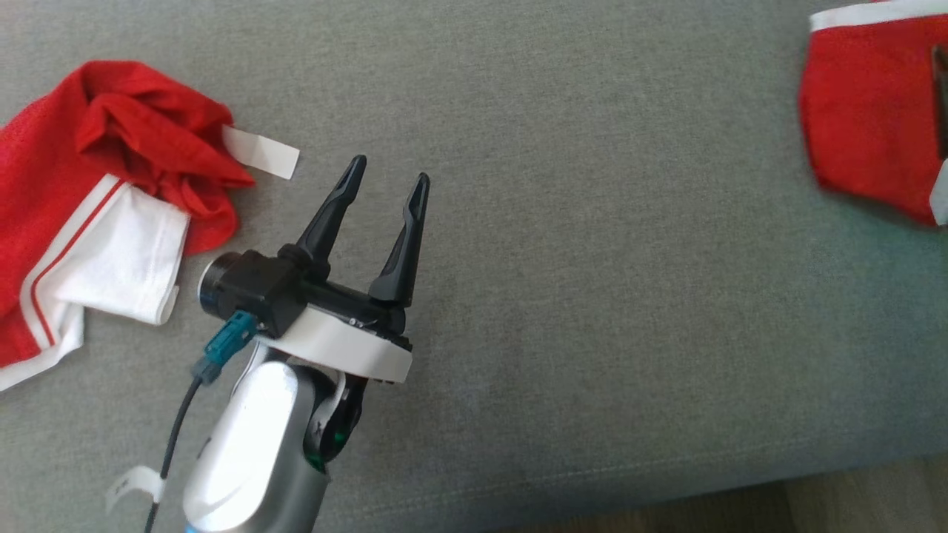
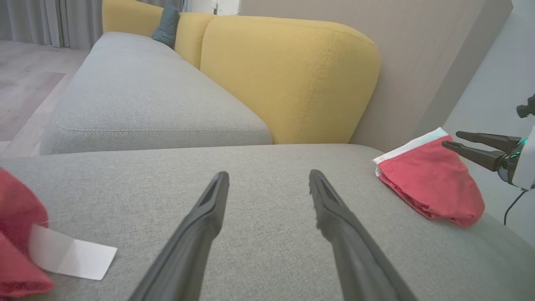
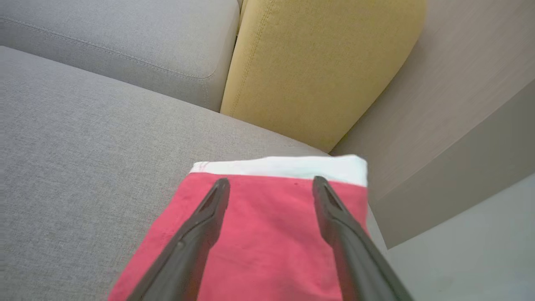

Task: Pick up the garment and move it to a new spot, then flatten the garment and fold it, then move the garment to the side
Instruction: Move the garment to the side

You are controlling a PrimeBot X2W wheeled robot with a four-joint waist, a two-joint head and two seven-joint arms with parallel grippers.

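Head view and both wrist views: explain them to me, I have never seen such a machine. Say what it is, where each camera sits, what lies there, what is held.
This is a two-armed robot at a grey sofa seat. The head view looks down from its head; each wrist view looks along one gripper's two dark fingers. The left gripper is open and holds nothing. Beside it lies a crumpled red and white garment with a white label. The right gripper is open over a folded red garment at the seat's right end, gripping nothing.

Home living room: grey sofa point(image 2: 146, 104), yellow backrests point(image 2: 288, 79), curtains point(image 2: 42, 21), wooden floor point(image 2: 25, 79).
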